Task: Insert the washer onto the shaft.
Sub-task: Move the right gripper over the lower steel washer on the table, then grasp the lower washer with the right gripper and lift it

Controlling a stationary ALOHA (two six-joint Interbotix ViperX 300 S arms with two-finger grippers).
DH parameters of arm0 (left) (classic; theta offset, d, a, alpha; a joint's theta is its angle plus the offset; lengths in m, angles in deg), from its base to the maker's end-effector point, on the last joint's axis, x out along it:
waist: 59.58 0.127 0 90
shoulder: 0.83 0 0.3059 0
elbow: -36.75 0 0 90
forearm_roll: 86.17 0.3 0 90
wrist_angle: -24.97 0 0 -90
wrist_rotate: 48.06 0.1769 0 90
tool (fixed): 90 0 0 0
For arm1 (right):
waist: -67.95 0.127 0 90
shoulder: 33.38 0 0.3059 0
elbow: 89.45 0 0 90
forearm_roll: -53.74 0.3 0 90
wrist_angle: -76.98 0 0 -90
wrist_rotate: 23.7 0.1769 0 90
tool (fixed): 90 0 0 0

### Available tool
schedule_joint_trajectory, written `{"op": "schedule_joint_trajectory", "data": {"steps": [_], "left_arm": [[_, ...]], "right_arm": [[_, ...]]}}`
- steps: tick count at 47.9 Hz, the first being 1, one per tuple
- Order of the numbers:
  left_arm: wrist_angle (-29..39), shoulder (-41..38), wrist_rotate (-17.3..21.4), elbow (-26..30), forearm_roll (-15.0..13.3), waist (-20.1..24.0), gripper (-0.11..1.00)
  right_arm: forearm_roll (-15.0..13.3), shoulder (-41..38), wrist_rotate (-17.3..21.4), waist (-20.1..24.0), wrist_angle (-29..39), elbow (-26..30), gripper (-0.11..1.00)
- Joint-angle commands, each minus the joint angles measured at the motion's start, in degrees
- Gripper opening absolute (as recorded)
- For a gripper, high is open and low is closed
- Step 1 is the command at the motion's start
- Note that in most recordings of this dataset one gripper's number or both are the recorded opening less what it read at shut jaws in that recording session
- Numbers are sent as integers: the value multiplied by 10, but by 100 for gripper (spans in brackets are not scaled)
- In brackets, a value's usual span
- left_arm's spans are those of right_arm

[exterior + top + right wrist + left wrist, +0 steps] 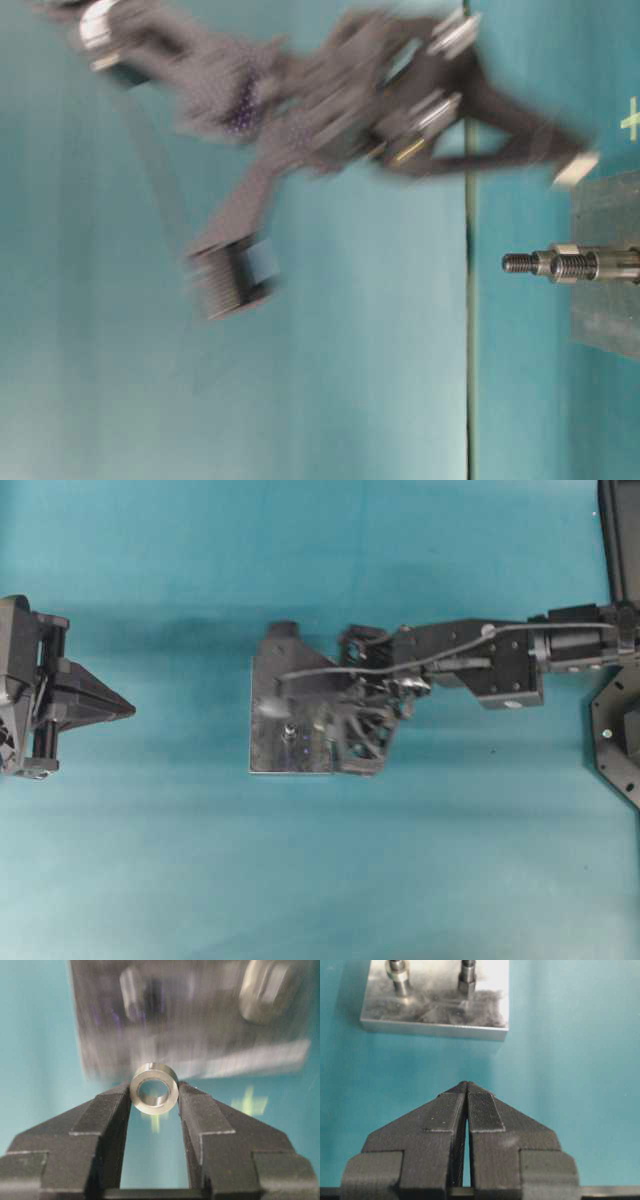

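1. On the teal table surface (180, 860) we find a flat square grey metal base plate (272, 742) lying near the middle of the overhead view.
2. We note two short upright steel posts on that plate in the left wrist view: a plain round steel shaft (397, 972) with a collar, and beside it a threaded stud carrying a hexagonal nut (468, 979). Both stand on the plate's far half as that camera sees it.
3. We see the posts again in the table-level view (560, 264), standing up from the plate with a threaded tip, nothing resting on the tip.
4. We record the small silver ring-shaped metal washer (154, 1088) pinched between the fingertips of the right black gripper (154, 1091). Its bore faces the right wrist camera, and each finger pad presses one side of its rim.
5. We observe in the overhead view that the right gripper (290, 680) reaches in from the right and sits over the plate. The table-level view shows its arm blurred, above the plate and apart from the post tips.
6. We cannot tell from the blurred right wrist view which post the washer lines up with.
7. We find the left black gripper (466, 1091) with its two ribbed pads pressed together at the tips, holding nothing. It sits well apart from the plate, at the left edge of the overhead view (125, 709).
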Motion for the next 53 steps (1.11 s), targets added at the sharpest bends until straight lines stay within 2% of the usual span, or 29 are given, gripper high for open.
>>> {"op": "schedule_joint_trajectory", "data": {"steps": [1, 19, 53], "left_arm": [[-4, -1, -1, 7, 2, 0, 0], [-5, 1, -1, 5, 2, 0, 0], [-5, 3, -2, 1, 2, 0, 0]], "right_arm": [[-7, -1, -1, 3, 2, 40, 34], [-13, -47, -29, 8, 32, 99, 34], [-13, -61, -34, 13, 41, 105, 34]]}}
